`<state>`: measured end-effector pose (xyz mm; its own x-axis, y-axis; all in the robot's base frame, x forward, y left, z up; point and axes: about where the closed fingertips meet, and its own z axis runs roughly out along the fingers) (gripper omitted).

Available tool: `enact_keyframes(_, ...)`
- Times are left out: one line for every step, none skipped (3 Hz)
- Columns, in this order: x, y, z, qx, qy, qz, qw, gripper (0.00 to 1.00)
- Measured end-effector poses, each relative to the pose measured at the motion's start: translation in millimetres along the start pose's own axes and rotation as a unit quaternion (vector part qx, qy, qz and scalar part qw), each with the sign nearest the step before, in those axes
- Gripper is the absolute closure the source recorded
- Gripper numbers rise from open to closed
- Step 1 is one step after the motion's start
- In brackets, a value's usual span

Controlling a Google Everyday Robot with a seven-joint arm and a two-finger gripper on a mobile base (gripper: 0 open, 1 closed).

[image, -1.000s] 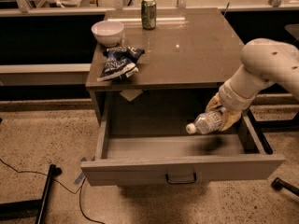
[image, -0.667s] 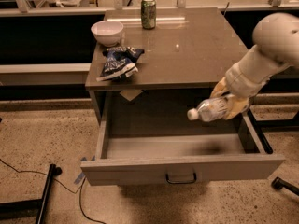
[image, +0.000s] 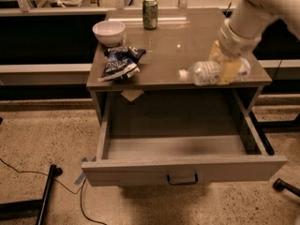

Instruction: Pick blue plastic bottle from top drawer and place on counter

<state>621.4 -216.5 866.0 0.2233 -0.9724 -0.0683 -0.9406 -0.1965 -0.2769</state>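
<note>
Taking the counter [image: 164, 46] as a clock face with 12 at its far edge: the gripper [image: 228, 68] is hanging over the 4 o'clock corner, near the front rim, its yellowish fingers [image: 230, 69] closing round the base half of the blue plastic bottle [image: 202, 73] and holding it on its side. The cap is pointing toward 9 o'clock, and the bottle is sitting at about counter height; whether it is touching the top, I cannot tell. The bottle is looking clear, thin-walled and ribbed under a pale label. My guess is that it is light, that it is giving a little under squeeze, and that it is smooth enough to slide or roll once it is lying free. A hold across the labelled midsection is seeming safest, the walls being stiffer there than at the neck. The counter is showing a glossy, hard, grey-brown surface that is throwing back reflections, so a round bottle is likely rolling easily on it. The top drawer [image: 187, 168] is standing fully open below, a shallow grey box with flat matte walls and a small dark handle [image: 182, 178]. A green soda can [image: 150, 13] is standing at 12 o'clock, a white bowl [image: 108, 32] at 10, and a crumpled blue-and-white snack bag [image: 119, 62] is lying at 8.
</note>
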Motion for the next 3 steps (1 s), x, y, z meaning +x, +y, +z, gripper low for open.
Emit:
enact_keyframes(-15.0,-41.6,-1.7,-0.019,0.029,0.059,0.9977,1.0)
enact_keyframes(-22.2,-63.0,20.2,-0.059,0.031,0.101,0.9927,0.82)
enact_keyframes(-24.5,-74.2,43.3,-0.081,0.013,0.128,0.9883,0.59)
